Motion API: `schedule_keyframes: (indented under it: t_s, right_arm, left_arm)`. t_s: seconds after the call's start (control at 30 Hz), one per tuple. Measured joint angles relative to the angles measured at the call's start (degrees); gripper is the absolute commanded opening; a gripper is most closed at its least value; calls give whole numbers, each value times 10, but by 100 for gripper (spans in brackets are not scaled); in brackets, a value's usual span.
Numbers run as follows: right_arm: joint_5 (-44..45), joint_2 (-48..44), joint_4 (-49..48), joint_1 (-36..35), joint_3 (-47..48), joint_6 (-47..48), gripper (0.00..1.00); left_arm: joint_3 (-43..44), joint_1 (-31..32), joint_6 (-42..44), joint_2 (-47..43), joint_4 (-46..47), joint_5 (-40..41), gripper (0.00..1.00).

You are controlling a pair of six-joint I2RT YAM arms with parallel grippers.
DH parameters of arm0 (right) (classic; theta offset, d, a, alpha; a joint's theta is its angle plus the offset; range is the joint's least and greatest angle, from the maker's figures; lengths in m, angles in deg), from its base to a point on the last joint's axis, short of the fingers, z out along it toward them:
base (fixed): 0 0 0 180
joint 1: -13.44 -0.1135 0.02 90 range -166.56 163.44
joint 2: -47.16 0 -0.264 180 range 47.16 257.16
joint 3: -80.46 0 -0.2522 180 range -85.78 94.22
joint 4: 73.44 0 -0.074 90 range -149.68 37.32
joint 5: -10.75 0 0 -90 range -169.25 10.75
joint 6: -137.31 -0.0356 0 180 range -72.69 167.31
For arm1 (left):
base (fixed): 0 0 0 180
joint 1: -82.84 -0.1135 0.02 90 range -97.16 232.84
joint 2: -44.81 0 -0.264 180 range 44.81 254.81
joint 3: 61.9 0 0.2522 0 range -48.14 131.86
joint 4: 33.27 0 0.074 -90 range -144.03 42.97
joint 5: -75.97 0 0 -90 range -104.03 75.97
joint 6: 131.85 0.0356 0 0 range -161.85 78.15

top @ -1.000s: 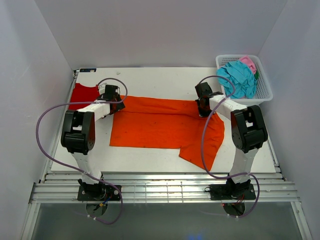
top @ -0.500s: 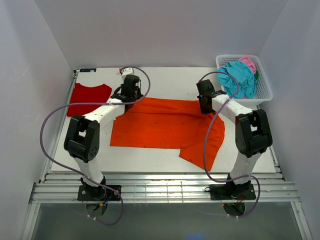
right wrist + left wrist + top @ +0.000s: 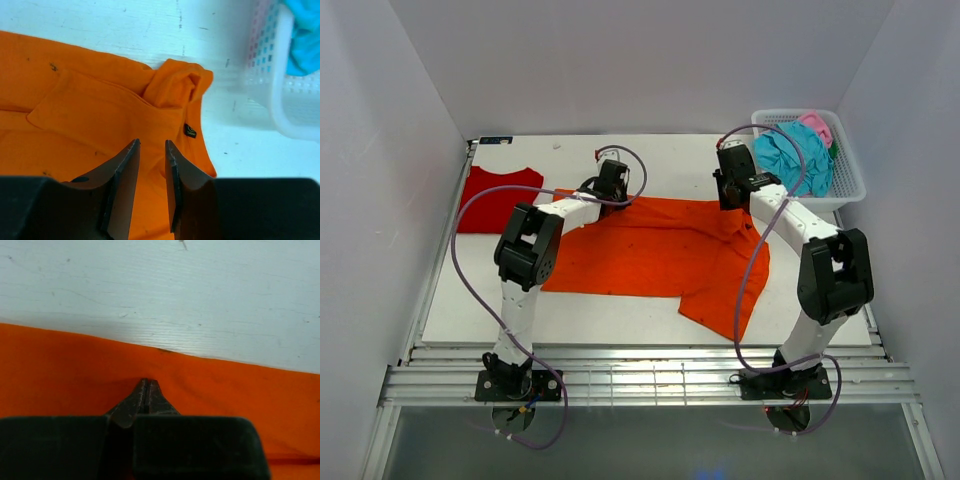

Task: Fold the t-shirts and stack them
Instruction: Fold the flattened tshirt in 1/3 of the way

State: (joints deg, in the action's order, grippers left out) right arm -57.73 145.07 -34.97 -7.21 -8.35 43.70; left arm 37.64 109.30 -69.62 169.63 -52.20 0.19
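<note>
**Pinch on far edge of orange t-shirt [image 3: 650, 250], second gripper open over it**

Red t-shirt [image 3: 495, 200] lies flat on the table [image 3: 670, 155], well to the left of the left gripper [image 3: 148, 382] and apart from it. The left gripper is closed tight, fingers pressed together. Its tips are pinched into the orange cloth just inside the far hem, and small puckers run out from the tips. Bare table starts just beyond the tips. The orange t-shirt spreads from this gripper across to the right gripper [image 3: 151, 144], with one part trailing toward the near edge below the right gripper.

The right gripper's jaws stand apart with nothing between them, over orange cloth near the shirt's right end. A bunched orange fold sits just ahead of its tips, and a small black label [image 3: 190, 131] lies just right of them. The tips do not touch the cloth.

Basket [image 3: 848, 180] sits right of and beyond the right gripper, close by. It holds a crumpled teal t-shirt [image 3: 790, 155] and a pink t-shirt [image 3: 817, 125].
</note>
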Motion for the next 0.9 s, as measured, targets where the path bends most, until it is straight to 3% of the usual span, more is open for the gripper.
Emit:
schedule_keyframes:
  t_s: [0.37, 0.9]
  right_arm:
    - [-33, 138, -14, 1, 76, 13, 33]
    - [-21, 176, -5, 7, 86, 26, 34]
  left_arm:
    - [23, 26, 9, 14, -12, 3, 0]
    - [19, 25, 21, 14, -9, 18, 0]
